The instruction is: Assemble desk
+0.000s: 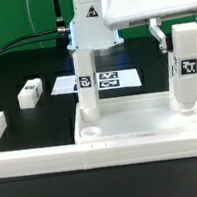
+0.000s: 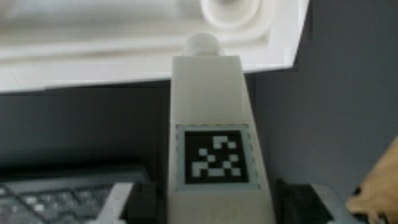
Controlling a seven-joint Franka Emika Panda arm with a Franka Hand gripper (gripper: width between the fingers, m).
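Desk assembly, roughly midway by my reckoning: the white plastic rectangular desk top (image 1: 141, 131), a raised-rim tray with round corner sockets, lies on the black bench (image 1: 39, 119) at the front of the scene. One short white square standing leg (image 1: 86, 83), tagged in black and white, is upright at a corner on the exterior view's left and looks fitted. A second white tagged piece, the held leg (image 1: 186, 67), hangs upright over the tray on the exterior view's right, clamped between the fingers of my gripper (image 2: 214, 205). In the wrist view its rounded tip sits just beside a round corner socket (image 2: 240, 14), and I cannot tell whether it has entered. A near-side socket (image 1: 91, 135) shows empty. A third white loose leg (image 1: 30, 92) lies on the bench well apart, toward the exterior view's left, yet to be fitted. No fourth leg shows. Behind the tray lies the flat white marker board (image 1: 109, 81), and low white border wall pieces (image 1: 0, 128) edge the bench.
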